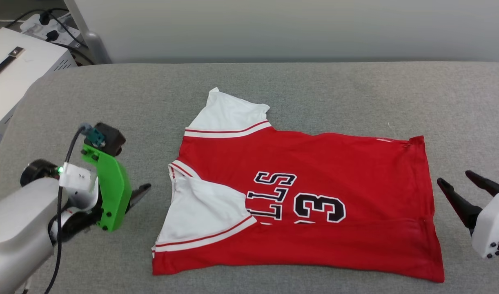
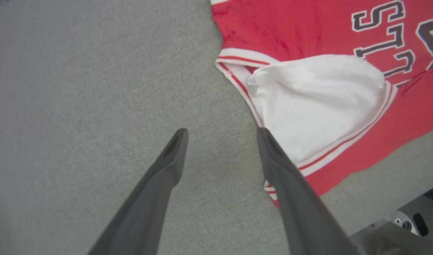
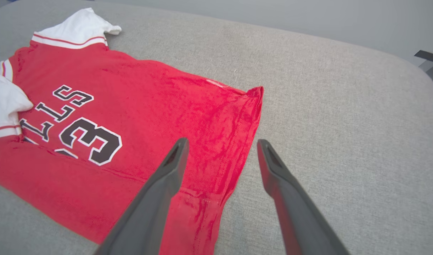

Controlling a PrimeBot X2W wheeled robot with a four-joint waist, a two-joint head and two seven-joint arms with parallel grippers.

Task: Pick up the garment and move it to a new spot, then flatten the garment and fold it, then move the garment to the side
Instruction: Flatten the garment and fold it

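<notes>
Garment (image 1: 335, 163) lies flat in the middle of the bench (image 1: 274, 81), collar to the left and hem to the right. Its near sleeve (image 1: 200, 208) is laid in over the front, and its near long edge seems turned up over the bottom of the lettering. On the left, the left gripper (image 2: 220, 130) hangs just beside that sleeve, jaws spread wide with nothing between them. On the right, the right gripper (image 1: 453, 176) sits just off the hem, jaws equally wide and empty.

From where I stand, the left side looks the riskier one. A finger coming in low could snag the striped trim or slip under the loose sleeve and flip it back open. Across the middle, the turned-up edge is only resting there, so a pinch that takes just the top layer would probably peel the fold apart. At the right, the hem corner is rippled, and a grip there may catch one layer and miss the other. If one arm lifts or pulls ahead of the other, I would expect the shirt to skew or bunch, since the cloth top is likely to drag on it.

The bench is covered in grey woven cloth with rounded corners. Past its far left corner stand a white box (image 1: 12, 69) and a power strip (image 1: 49, 30) with black plugs. A plain pale wall (image 1: 294, 24) runs along the back.
</notes>
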